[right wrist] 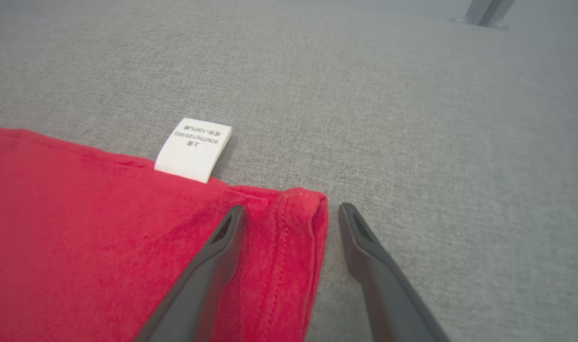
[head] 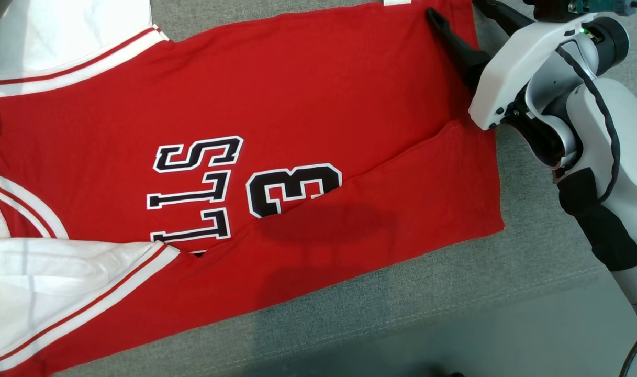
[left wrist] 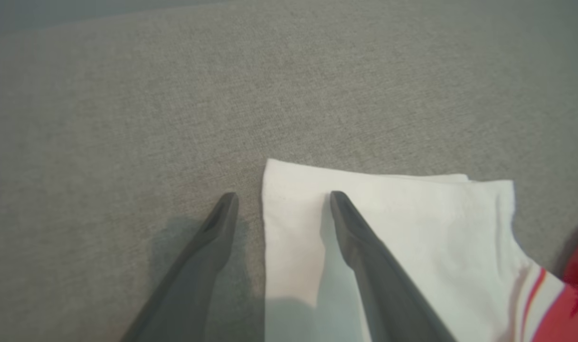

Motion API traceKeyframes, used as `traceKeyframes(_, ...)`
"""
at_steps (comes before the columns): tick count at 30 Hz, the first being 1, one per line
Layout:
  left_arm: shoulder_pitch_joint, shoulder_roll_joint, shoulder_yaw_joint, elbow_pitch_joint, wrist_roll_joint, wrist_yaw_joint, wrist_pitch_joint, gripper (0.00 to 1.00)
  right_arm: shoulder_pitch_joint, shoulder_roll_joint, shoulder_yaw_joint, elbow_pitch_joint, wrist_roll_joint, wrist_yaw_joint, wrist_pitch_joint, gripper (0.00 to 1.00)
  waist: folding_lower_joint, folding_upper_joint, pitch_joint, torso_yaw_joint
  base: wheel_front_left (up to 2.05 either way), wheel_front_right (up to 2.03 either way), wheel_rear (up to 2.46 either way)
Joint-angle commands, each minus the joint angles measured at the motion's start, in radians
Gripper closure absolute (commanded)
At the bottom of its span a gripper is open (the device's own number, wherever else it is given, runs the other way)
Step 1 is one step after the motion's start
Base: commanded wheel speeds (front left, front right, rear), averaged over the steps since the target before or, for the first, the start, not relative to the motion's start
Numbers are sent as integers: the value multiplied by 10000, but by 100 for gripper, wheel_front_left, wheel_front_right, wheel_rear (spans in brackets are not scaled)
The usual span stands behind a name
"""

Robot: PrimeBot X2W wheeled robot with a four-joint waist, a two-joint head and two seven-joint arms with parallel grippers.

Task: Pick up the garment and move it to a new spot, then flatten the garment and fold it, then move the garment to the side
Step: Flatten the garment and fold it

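The garment (head: 297,104) is a red jersey with white sleeves and black lettering, spread across a grey cushioned surface (head: 412,293). Its near long side is folded up over part of the lettering. At the jersey's far right corner my right gripper (head: 454,8) is open. In the right wrist view that gripper (right wrist: 291,209) straddles the red hem corner (right wrist: 298,223), one finger over cloth and one over grey, beside a white care label (right wrist: 194,149). My left gripper (left wrist: 283,194) is open astride the edge of a white sleeve (left wrist: 412,228).
The grey surface (right wrist: 412,95) stretches beyond the jersey on the far side. Its front edge (head: 506,303) runs along the lower right of the head view. A metal leg (right wrist: 483,12) stands far off. My right forearm (head: 606,173) and its cable lie right of the jersey.
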Motion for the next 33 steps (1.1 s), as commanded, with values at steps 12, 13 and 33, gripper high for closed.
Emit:
traceKeyframes(12,-473,619,-412,-781,-1155,-70,-165,100,34,-446,529,37,819,31,-814,100,0,0,-197,204,0,0,0)
traceKeyframes(13,-491,663,-472,-870,-1169,-70,-281,100,76,-554,542,-29,885,31,-912,100,0,0,-252,254,0,0,0)
traceKeyframes(33,2177,2971,-598,-5185,-2688,-71,-2992,100,2316,-4010,1463,-3150,1318,31,-1996,100,0,0,-1019,1519,0,0,0)
